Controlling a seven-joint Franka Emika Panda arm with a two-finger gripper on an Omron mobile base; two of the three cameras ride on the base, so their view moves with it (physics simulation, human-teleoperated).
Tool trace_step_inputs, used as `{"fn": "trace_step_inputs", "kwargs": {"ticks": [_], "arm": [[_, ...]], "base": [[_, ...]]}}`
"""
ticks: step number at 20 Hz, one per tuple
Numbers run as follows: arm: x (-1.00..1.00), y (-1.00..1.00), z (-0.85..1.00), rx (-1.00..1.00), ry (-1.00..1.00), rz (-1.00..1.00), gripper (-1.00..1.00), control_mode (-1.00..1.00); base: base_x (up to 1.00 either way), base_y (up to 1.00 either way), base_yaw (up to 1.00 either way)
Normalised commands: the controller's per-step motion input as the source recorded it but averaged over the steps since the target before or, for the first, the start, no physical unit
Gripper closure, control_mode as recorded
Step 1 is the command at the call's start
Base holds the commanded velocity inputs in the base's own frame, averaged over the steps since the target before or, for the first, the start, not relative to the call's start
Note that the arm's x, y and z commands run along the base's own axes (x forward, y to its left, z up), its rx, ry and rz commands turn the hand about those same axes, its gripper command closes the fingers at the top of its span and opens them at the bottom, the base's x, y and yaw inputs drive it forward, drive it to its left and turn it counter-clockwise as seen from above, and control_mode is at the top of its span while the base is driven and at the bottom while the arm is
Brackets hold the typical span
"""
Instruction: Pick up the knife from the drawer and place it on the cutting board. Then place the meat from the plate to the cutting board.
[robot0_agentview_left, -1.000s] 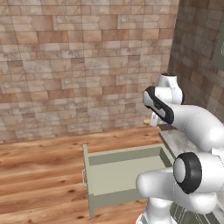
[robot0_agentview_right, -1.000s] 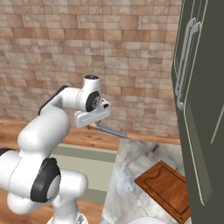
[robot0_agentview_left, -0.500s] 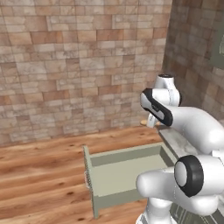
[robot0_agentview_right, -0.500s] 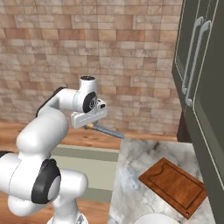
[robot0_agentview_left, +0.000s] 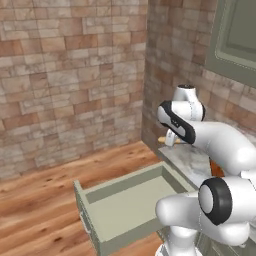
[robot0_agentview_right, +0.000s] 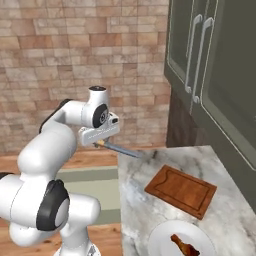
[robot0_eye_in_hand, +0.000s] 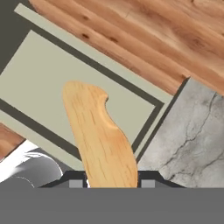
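Note:
My gripper is shut on the knife, held in the air above the gap between the drawer and the counter. The grey-blue blade sticks out to the right over the counter's left edge. In the hand view the tan wooden handle rises between my fingertips, and in the left base view its end shows beside the hand. The open sage-green drawer lies below, with nothing in it. The reddish-brown cutting board lies bare on the counter. In front of it, the white plate holds the meat.
The marble counter runs along the right, its corner near the drawer. Dark green upper cabinets with bar handles hang over it. A brick wall stands behind, and wooden floor spreads to the left.
Both base views have swung, so the meat on the plate has come into sight in the right one. The gripper keeps the knife in the same hold.

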Motion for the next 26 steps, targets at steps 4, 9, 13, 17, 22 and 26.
{"fn": "trace_step_inputs", "kwargs": {"ticks": [4,9,13,17,22,26], "arm": [[0.00,0.00,0.00,0.00,0.00,0.00,1.00,1.00],[0.00,0.00,0.00,0.00,0.00,0.00,1.00,1.00],[0.00,0.00,0.00,0.00,0.00,0.00,1.00,1.00],[0.00,0.00,0.00,0.00,0.00,0.00,1.00,1.00],[0.00,0.00,0.00,0.00,0.00,0.00,1.00,1.00],[0.00,0.00,0.00,0.00,0.00,0.00,1.00,1.00]], "base": [[-0.16,-0.24,-0.43],[-0.20,-0.29,-0.43],[-0.19,-0.23,-0.32],[-0.14,-0.41,-0.30],[0.00,-0.53,-0.45],[0.00,-0.61,-0.49]]}}
